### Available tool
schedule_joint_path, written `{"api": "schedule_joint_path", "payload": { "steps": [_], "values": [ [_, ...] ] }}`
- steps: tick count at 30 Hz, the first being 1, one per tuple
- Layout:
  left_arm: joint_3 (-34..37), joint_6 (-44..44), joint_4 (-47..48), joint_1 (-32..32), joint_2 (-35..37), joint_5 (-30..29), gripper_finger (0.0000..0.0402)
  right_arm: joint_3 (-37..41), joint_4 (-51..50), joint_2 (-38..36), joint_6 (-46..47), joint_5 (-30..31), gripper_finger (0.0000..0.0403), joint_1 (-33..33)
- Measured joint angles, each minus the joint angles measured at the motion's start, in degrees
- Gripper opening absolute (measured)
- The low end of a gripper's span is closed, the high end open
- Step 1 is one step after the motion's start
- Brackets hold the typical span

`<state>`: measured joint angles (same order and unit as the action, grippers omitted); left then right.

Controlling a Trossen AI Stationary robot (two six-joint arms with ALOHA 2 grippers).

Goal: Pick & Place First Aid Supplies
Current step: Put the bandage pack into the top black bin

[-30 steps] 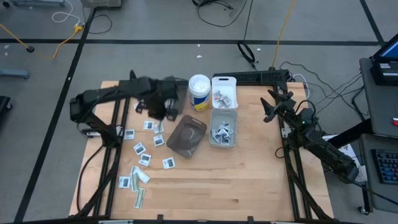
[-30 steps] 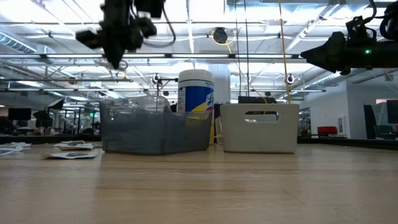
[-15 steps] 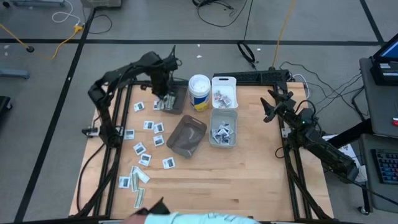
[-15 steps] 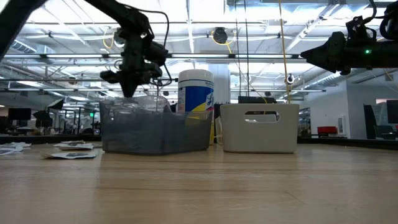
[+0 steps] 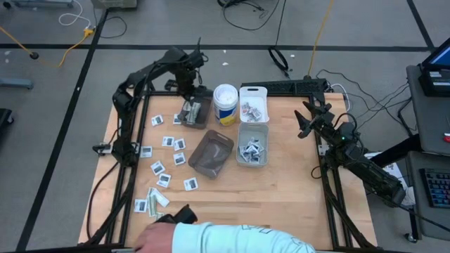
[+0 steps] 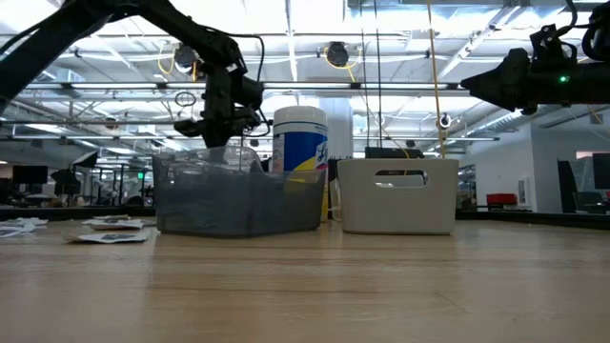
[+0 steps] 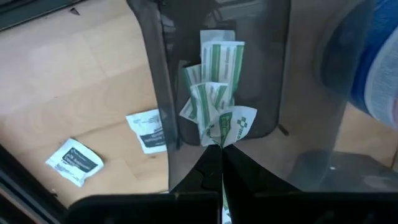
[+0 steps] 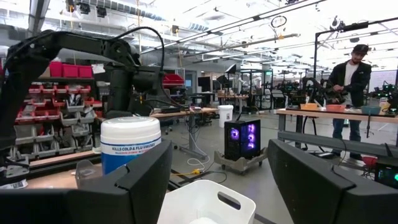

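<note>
Left claw above back bin, clear of walls

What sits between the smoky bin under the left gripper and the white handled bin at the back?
In the high view, the white wipes canister stands between the smoky bin and the white bin. The left gripper hangs over the smoky bin.

high: straight down over the table
low: tabletop level
wrists: past own fingers
shared: wipes tub

bright, even overhead light; glaring ceiling lamps in low view, soft shadows.
</note>
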<state>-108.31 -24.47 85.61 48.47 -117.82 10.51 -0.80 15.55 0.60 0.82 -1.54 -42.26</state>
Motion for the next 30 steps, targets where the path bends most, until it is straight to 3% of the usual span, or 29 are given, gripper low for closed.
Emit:
{"api": "schedule_joint_path", "payload": {
  "steps": [22,30],
  "values": [
    [10.6,0.2,-14.0,-0.6,-3.7,-0.5,0.0002,0.0,0.0,0.0,0.0,0.0,0.0263,0.0],
    [10.9,-0.2,-15.7,-0.6,-3.7,0.0,0.0063,0.0,0.0,0.0,0.0,0.0,0.0263,0.0]
  ]
}}
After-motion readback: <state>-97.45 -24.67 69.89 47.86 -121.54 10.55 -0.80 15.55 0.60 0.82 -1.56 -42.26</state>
